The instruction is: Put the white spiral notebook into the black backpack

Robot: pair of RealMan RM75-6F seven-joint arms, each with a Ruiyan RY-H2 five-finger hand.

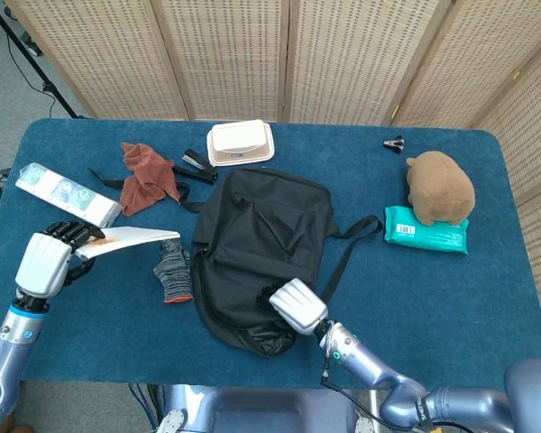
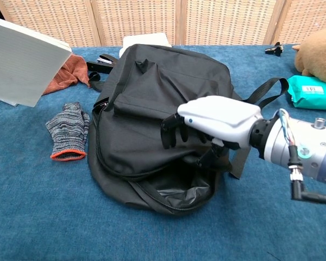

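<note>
The black backpack (image 1: 261,244) (image 2: 152,103) lies flat in the middle of the blue table. My right hand (image 1: 296,305) (image 2: 217,124) grips the upper flap at its near end and lifts it, so the zipped mouth (image 2: 174,190) gapes and shows the dark lining. The white spiral notebook (image 1: 126,240) (image 2: 24,62) is held in the air at the left by my left hand (image 1: 47,257), level in the head view and well to the left of the bag. The left hand itself is outside the chest view.
A grey knit glove (image 1: 173,271) (image 2: 69,130) lies between notebook and bag. Behind are a brown cloth (image 1: 146,176), black stapler (image 1: 198,165) and white box (image 1: 241,142). A strap (image 1: 347,248), teal wipes pack (image 1: 426,228) and brown plush (image 1: 440,186) lie to the right.
</note>
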